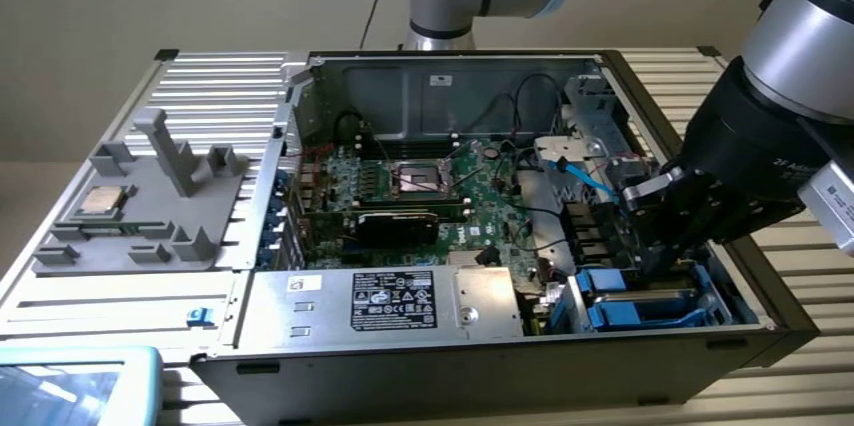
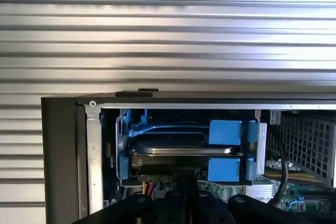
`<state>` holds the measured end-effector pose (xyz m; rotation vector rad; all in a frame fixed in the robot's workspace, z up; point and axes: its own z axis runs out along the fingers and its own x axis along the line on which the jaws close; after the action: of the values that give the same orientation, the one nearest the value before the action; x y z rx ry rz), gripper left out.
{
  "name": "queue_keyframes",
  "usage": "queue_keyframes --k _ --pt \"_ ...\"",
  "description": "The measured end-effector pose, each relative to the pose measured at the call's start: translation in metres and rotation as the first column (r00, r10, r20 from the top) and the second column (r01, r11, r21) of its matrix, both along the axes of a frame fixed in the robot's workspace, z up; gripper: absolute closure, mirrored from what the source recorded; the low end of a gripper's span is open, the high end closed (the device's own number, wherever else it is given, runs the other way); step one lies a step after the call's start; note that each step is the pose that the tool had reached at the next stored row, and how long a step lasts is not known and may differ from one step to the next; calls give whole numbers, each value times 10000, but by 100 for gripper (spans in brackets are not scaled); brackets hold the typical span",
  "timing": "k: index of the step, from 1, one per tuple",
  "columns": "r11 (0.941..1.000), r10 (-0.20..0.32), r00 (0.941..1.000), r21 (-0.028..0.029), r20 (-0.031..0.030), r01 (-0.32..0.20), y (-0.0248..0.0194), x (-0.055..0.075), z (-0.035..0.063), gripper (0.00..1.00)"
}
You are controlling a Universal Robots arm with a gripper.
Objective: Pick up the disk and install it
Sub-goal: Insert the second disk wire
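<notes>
Slatted metal table (image 1: 214,86), open computer case (image 1: 400,66), disk (image 2: 178,149) seated in blue bay, closed fingers (image 2: 186,195) just beside it

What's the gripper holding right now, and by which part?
Nothing, as far as the views show. The gripper is shut, down at the drive bay, where the disk already sits in its blue bracket; contact with it can't be told.
</notes>
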<state>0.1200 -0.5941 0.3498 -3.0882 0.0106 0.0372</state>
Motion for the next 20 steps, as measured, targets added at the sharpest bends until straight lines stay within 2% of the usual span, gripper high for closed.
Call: queue_keyframes --k 8,20 --pt "10000 -1 10000 3 -2 1 -10 143 11 89" --pt "10000 1 10000 5 -7 -1 -26 159 -67 89"
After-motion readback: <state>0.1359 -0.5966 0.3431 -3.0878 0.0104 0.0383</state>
